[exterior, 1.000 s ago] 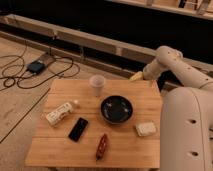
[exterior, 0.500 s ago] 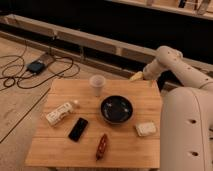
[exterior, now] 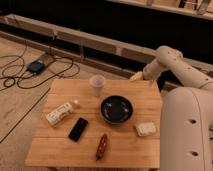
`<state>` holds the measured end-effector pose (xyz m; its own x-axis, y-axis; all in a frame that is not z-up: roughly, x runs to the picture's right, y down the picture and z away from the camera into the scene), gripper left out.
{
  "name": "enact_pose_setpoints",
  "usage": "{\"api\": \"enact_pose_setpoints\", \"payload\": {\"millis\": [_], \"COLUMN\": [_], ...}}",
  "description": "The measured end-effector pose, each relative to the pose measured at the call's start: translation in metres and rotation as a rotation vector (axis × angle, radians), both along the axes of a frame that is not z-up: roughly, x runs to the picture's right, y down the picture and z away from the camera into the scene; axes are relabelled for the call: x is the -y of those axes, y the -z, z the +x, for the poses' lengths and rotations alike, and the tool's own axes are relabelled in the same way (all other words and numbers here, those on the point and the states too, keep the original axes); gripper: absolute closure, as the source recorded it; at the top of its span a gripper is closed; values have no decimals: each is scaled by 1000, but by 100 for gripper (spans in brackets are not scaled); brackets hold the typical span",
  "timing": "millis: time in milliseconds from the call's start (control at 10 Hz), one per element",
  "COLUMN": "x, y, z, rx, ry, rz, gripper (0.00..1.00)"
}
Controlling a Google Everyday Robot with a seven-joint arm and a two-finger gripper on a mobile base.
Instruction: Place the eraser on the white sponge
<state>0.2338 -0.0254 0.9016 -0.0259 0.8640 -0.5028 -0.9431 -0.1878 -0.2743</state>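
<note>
The eraser [exterior: 78,129] is a flat black slab lying on the wooden table [exterior: 65,150], left of centre near the front. The white sponge [exterior: 145,129] is a small cream block on the table's right side, just right of the dark bowl [exterior: 116,109]. My gripper [exterior: 136,76] hangs at the end of the white arm over the table's far right edge, well away from both the eraser and the sponge.
A white bottle with a label [exterior: 61,113] lies at the left. A pale cup [exterior: 97,85] stands at the back centre. A dark red elongated object [exterior: 102,146] lies at the front. Cables and a dark device [exterior: 36,66] are on the floor at left.
</note>
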Motion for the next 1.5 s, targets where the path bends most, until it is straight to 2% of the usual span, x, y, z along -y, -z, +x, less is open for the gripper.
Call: {"api": "enact_pose_setpoints", "payload": {"millis": [300,600,800,1100,1200,1300,1500], "x": [5,-17,-59,-121,-132,-145,-153], "y": [16,48,83,120,127,136,143], "z": [1,-19,-63,-142,-159,-192,-235], "rx": [-68,-124,-132,-96,-84,-56,-10], "ry": [69,166,206,247,258,284,330], "rz": [38,90,104,80,74,66,53], "gripper": [20,20,20,20,20,20,20]}}
